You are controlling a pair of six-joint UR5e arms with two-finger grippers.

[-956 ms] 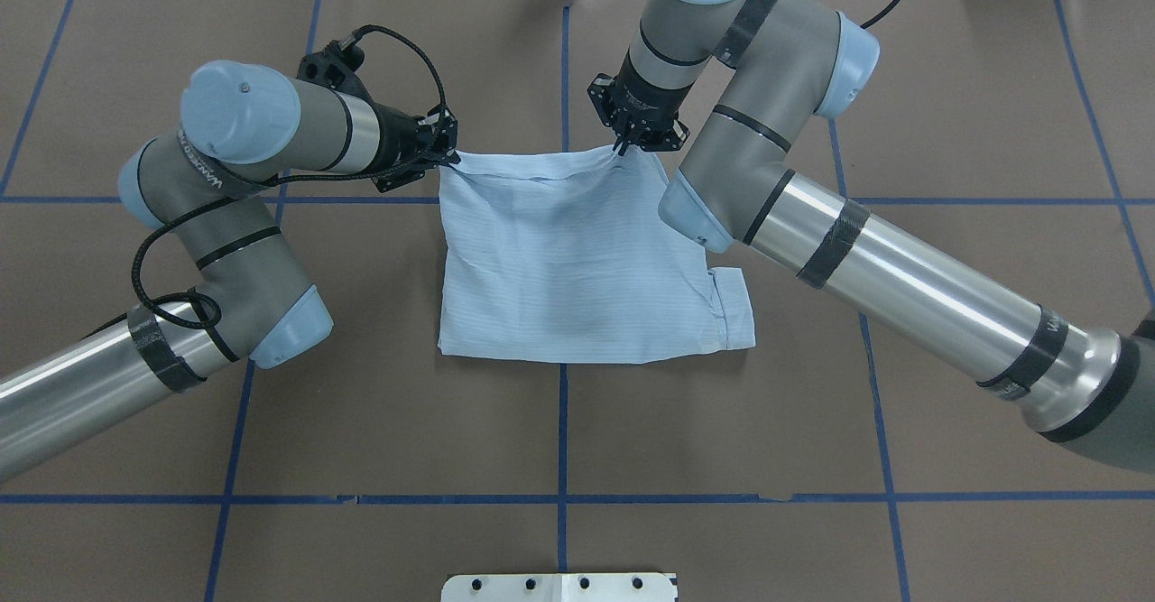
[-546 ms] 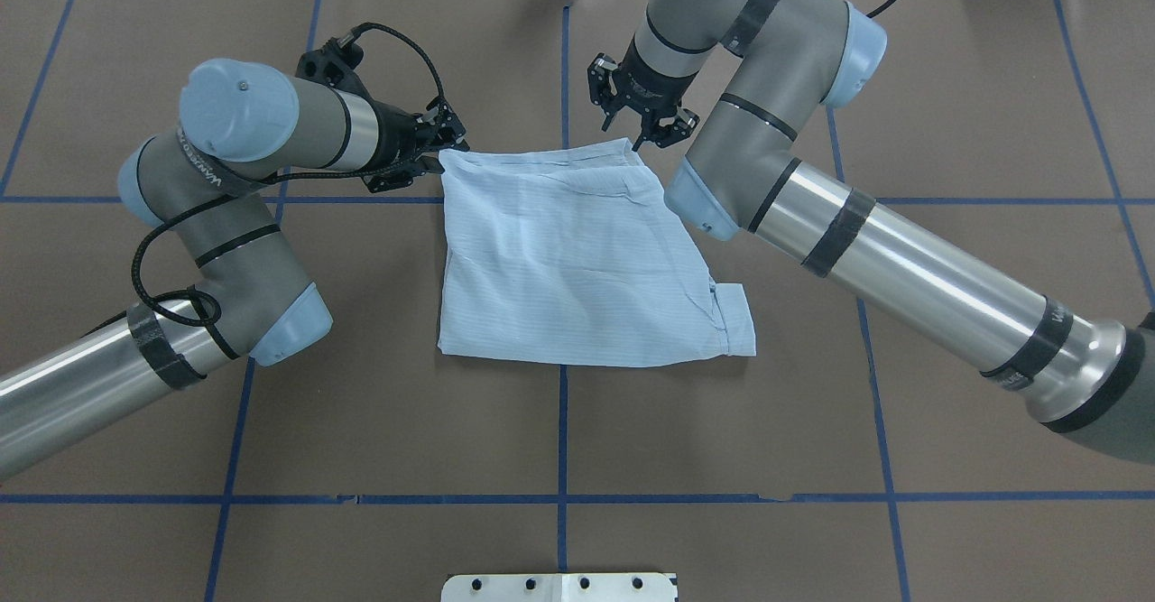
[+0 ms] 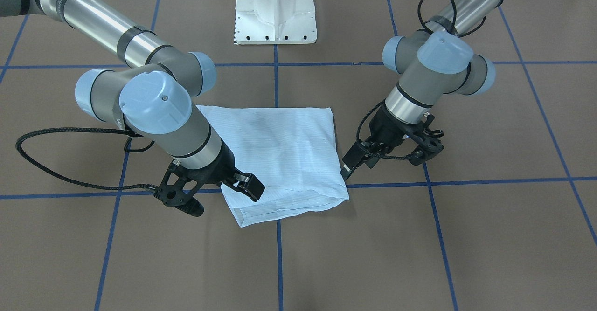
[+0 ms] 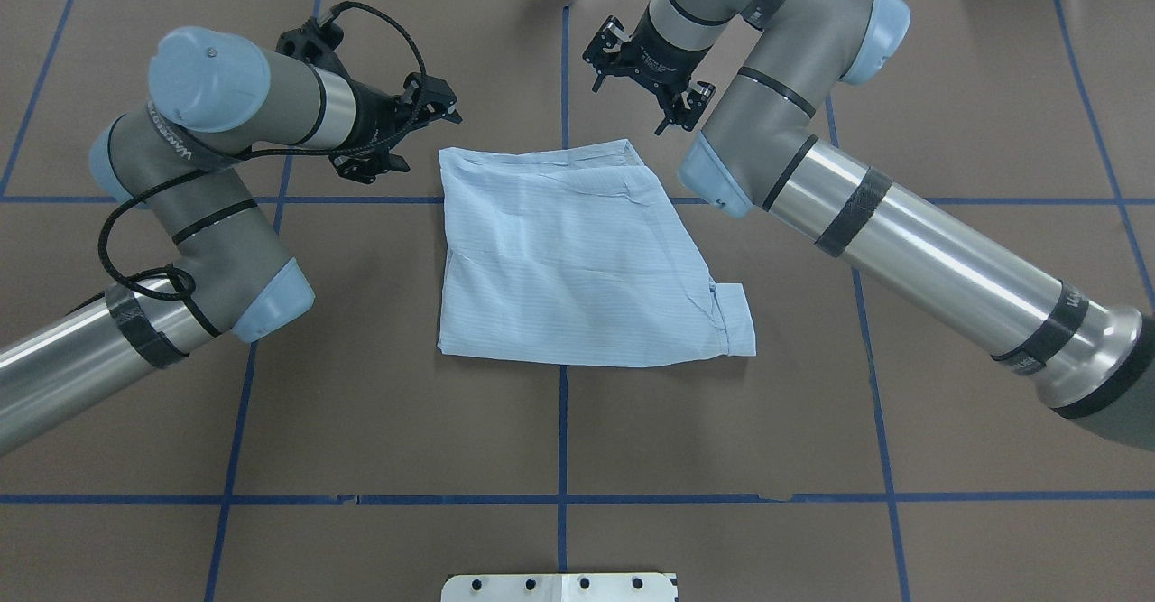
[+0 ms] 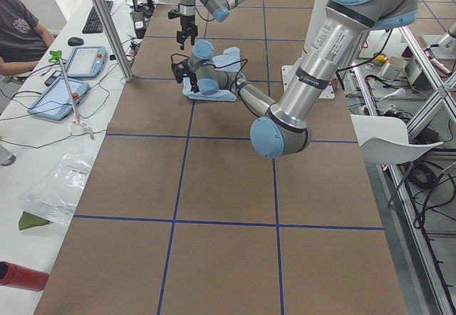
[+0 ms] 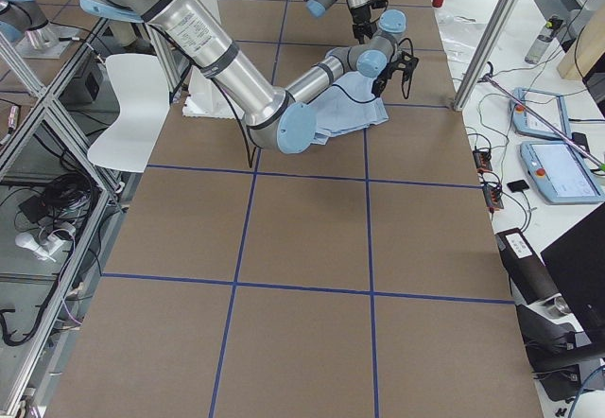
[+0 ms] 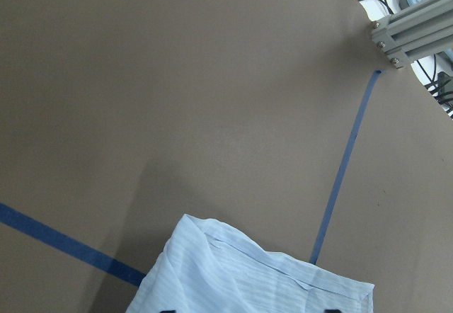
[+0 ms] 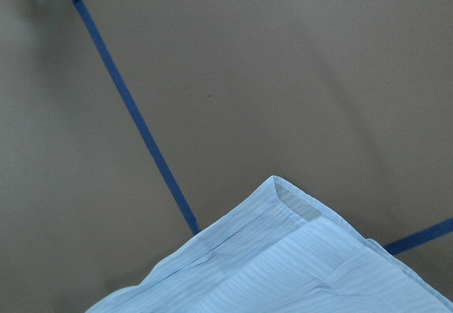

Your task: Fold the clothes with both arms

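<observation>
Facing the robot, the left gripper [image 3: 385,162] hangs with fingers spread wide and empty, just beside the shirt [image 3: 289,157]; the right gripper [image 3: 218,195], likewise splayed, grasps nothing at the cloth's other corner; from overhead, both pairs of fingers stand apart from the far corners, touching no cloth; the shirt lies folded into a rough square on the brown table [image 4: 361,421], pale blue, finely striped, lightly wrinkled, a cuffed piece jutting out on the right; the left wrist view shows two corners, the right wrist view one.
</observation>
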